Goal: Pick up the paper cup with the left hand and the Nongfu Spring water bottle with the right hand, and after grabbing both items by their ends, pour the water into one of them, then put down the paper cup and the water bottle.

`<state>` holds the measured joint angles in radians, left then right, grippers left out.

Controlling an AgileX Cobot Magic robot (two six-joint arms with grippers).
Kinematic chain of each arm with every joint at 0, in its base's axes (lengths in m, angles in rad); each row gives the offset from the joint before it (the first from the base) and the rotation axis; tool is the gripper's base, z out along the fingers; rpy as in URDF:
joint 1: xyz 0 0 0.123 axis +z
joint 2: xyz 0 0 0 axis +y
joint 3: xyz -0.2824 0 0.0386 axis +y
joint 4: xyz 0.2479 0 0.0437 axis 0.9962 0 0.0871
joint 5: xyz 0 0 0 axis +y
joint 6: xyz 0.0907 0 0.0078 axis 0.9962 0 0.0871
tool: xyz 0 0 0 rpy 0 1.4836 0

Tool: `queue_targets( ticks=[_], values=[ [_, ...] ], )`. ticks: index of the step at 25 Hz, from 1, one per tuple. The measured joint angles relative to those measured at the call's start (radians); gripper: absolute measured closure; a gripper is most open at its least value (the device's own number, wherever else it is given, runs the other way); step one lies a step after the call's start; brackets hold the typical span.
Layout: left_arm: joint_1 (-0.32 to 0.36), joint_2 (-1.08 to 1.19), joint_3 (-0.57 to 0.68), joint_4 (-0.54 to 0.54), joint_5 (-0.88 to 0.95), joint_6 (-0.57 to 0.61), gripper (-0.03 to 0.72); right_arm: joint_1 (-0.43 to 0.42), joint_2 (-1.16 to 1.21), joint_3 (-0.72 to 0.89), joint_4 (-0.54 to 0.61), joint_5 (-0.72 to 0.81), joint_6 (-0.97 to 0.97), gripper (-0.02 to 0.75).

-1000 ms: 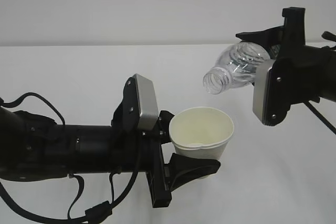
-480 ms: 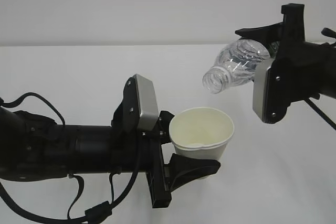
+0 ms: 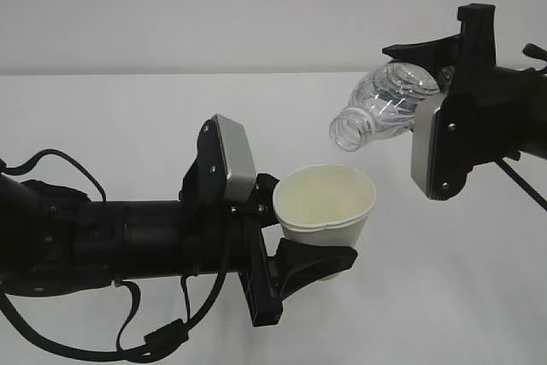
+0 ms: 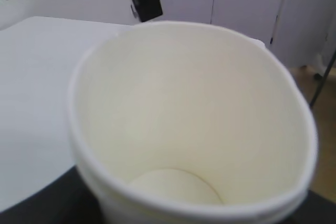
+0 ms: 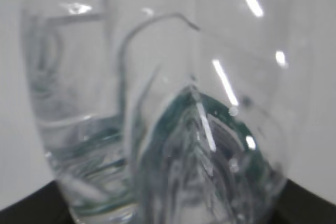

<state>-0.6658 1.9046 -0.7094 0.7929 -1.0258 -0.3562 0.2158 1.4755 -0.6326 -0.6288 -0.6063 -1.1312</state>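
While pouring: keep bottle [image 3: 389,107] mouth over cup [image 3: 325,207].
Left gripper [image 3: 286,232]: holds cup, upright, off the table [image 3: 128,126].
Right gripper [image 3: 444,91]: holds tilted bottle, mouth above the right part of the cup's opening.
Stream: none visible.

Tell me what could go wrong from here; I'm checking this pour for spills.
The bottle mouth hangs above the right part of the cup, not over its middle, so water could miss the rim. The left gripper holds the cup upright, but tilting it could let it spill once filled. The right gripper clamps thin, crushable plastic.
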Motion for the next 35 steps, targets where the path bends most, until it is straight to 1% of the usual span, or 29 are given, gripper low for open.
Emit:
queue_targets(
  ticks=[6, 35],
  values=[
    [0.0, 0.0, 0.0, -0.034, 0.025, 0.0, 0.228, 0.0, 0.0, 0.0, 0.0, 0.0, -0.004, 0.292],
    [0.0, 0.0, 0.0, -0.03, 0.025, 0.0, 0.233, 0.0, 0.0, 0.0, 0.0, 0.0, -0.044, 0.292]
  ],
)
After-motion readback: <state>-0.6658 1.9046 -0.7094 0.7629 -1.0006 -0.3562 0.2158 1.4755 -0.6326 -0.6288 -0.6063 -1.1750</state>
